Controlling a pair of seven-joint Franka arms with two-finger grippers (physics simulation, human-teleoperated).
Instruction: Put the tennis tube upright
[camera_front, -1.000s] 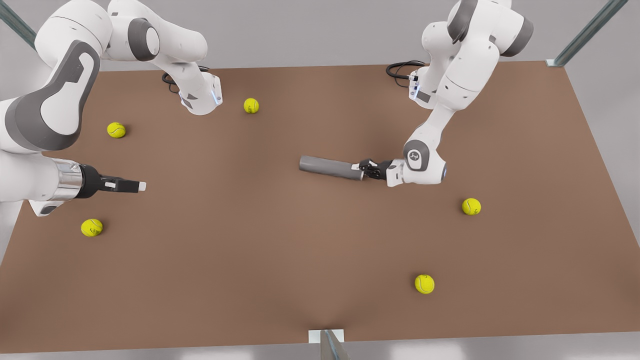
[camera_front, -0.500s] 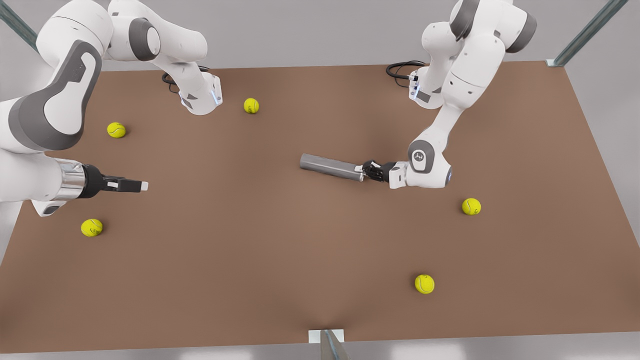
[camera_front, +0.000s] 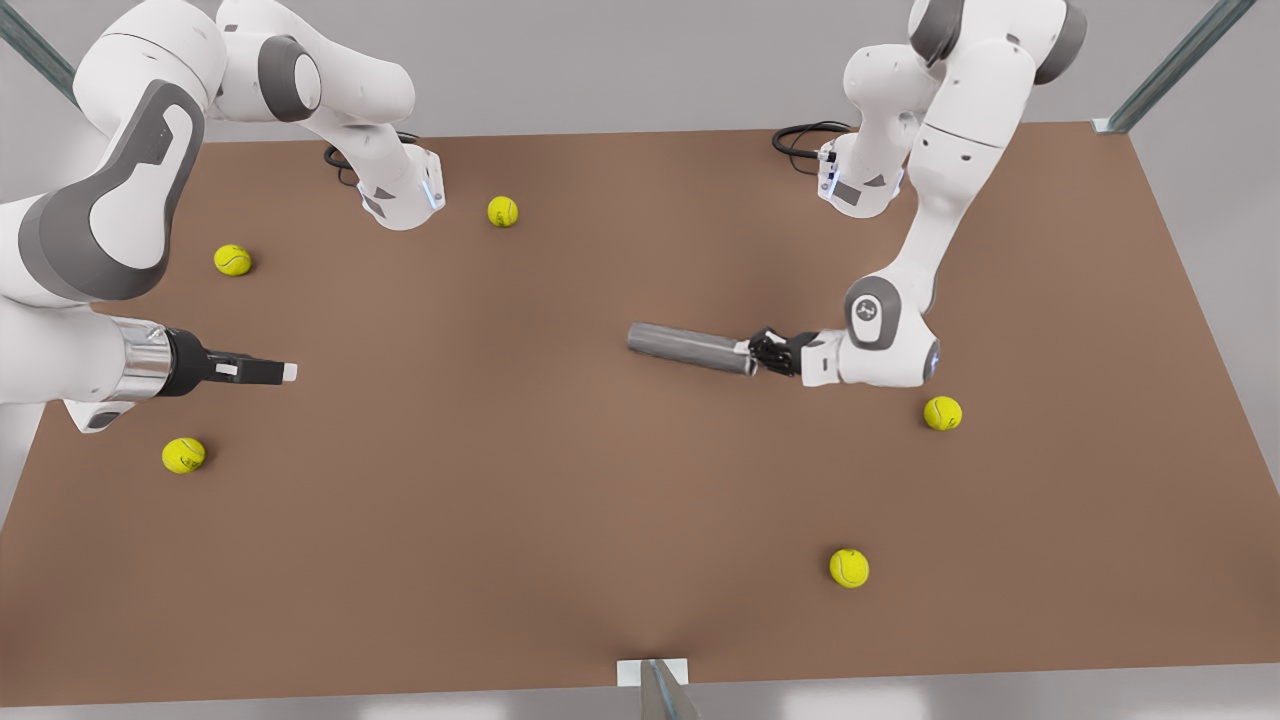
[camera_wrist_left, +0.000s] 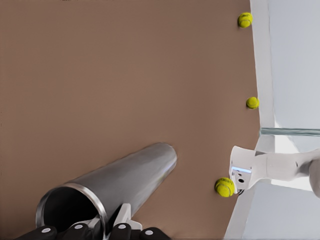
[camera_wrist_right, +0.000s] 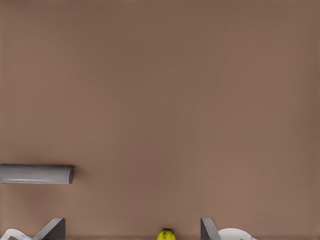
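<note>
Tennis tube lies flat, left end effector clamped on its rim; right end effector apart.

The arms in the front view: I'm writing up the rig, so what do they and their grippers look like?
Both are glossy white with rounded segments and dark grey joint bands. The left arm has a round grey logo disc near its wrist; the left gripper is black. The right arm has a chrome wrist collar; the right gripper has black, white-tipped fingers. Black cables coil at both bases.
</note>
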